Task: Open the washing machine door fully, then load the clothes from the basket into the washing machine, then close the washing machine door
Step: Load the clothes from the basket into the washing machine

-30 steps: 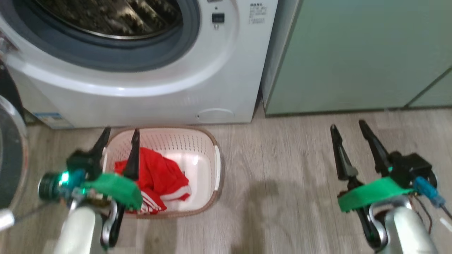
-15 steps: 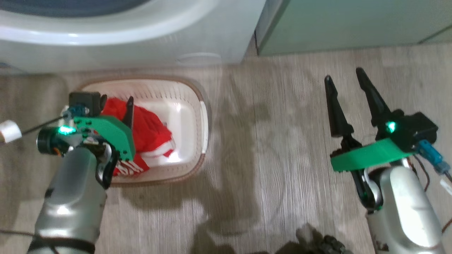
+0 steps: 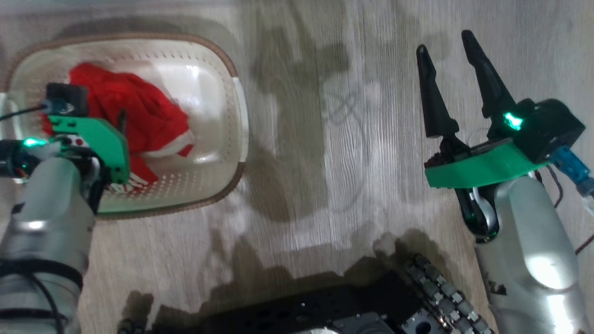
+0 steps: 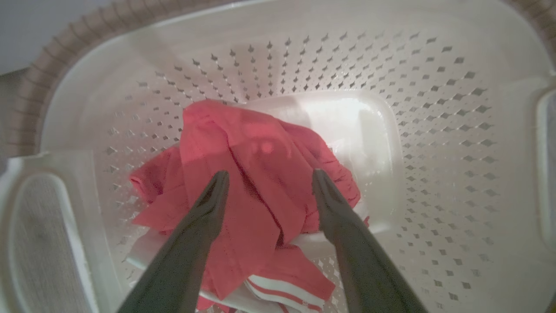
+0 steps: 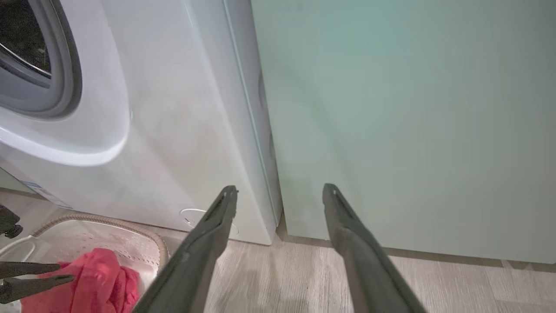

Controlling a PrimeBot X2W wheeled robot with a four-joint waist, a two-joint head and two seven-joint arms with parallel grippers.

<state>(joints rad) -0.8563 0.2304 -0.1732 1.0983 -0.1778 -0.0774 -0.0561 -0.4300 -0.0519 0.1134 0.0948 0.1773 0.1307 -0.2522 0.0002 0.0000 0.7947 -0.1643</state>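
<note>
The round mouth of the washing machine is seen uncovered in the right wrist view, so the opening of the washing machine door is judged done (how wide it stands cannot be told). The loading is hardly begun: the clothes, a crumpled red garment, lie on the bottom of the basket, just in front of the machine. The left gripper is being lowered over the basket with its fingers spread, still above the red garment, and nothing is pinched yet. The right gripper is seen spread and empty above the wooden floor, well apart from the basket. The grasp, the carrying into the drum and the closing of the door are judged to be left.
</note>
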